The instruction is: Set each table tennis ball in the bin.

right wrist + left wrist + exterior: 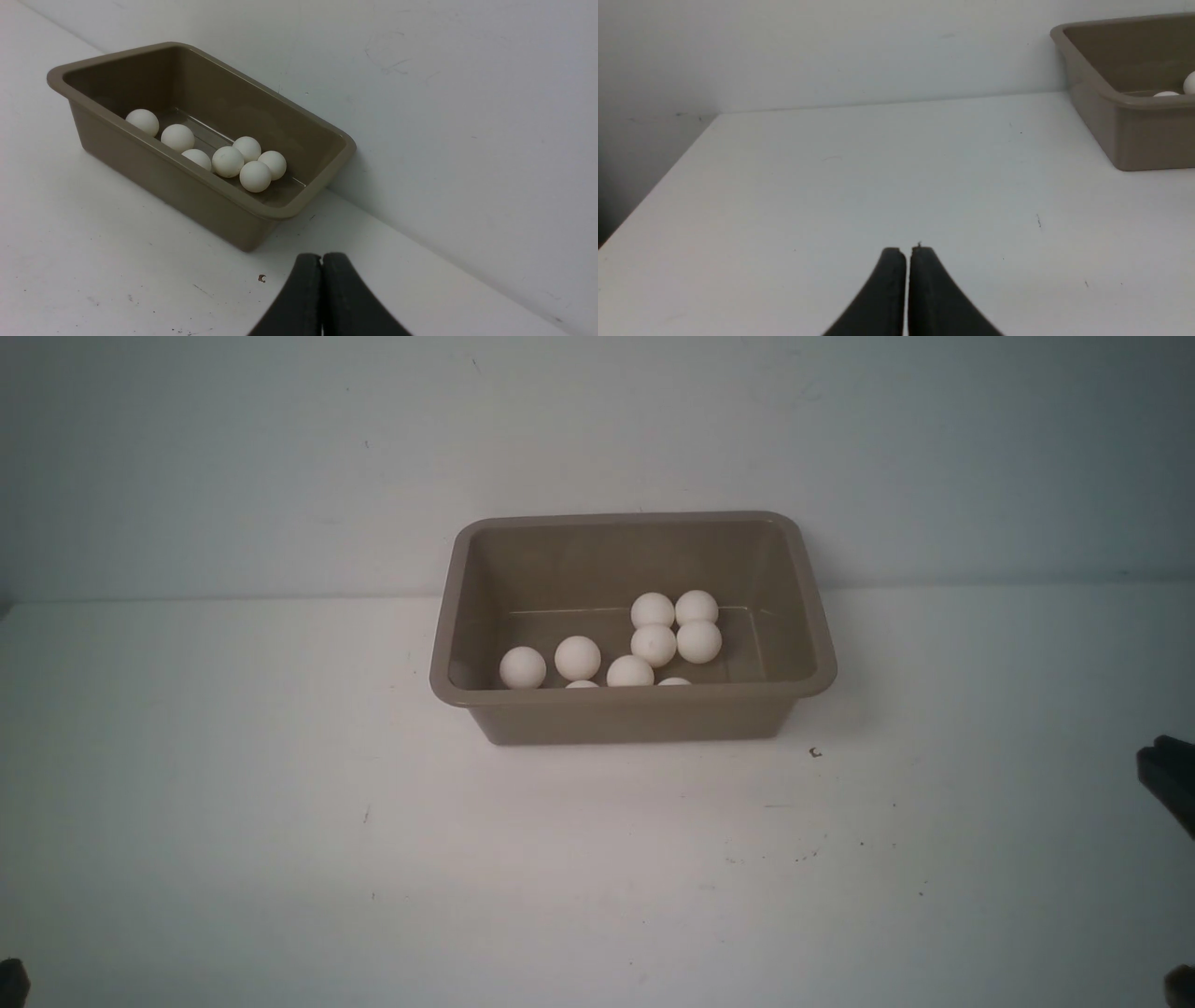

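While both fingers [322, 261] press shut, balls [653, 645] inside bin [632, 717], several touching.

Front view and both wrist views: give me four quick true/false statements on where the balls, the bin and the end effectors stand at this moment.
1. All visible table tennis balls lie inside the bin. True.
2. The left end effector holds a ball. False: its jaws are shut together on nothing.
3. The right end effector hovers over the bin. False: it is off to the side, above bare table.
4. The bin stands upright near the wall. True.
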Action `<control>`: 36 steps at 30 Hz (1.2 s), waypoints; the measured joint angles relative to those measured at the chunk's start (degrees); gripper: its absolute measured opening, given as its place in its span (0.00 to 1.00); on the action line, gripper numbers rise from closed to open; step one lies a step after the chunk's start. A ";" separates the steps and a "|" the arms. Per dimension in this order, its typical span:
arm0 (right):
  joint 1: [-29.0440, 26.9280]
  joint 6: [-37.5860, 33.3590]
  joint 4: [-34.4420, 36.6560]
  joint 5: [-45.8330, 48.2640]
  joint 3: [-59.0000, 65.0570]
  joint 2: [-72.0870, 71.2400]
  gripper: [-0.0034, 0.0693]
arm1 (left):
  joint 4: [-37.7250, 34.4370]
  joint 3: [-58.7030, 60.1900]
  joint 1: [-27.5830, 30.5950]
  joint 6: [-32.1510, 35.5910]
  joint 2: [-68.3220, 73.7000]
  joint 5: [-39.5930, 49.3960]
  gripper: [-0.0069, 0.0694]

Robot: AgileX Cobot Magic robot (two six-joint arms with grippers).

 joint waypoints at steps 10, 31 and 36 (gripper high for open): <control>0.00 0.00 0.00 0.00 0.00 0.00 0.02 | 3.61 0.00 0.00 0.00 0.00 6.56 0.09; 0.00 0.00 0.00 0.00 0.00 0.00 0.02 | 3.92 0.00 0.00 0.00 0.00 6.99 0.09; -0.02 0.00 -0.15 0.13 0.00 0.00 0.02 | 3.92 0.00 0.00 0.00 0.00 7.04 0.09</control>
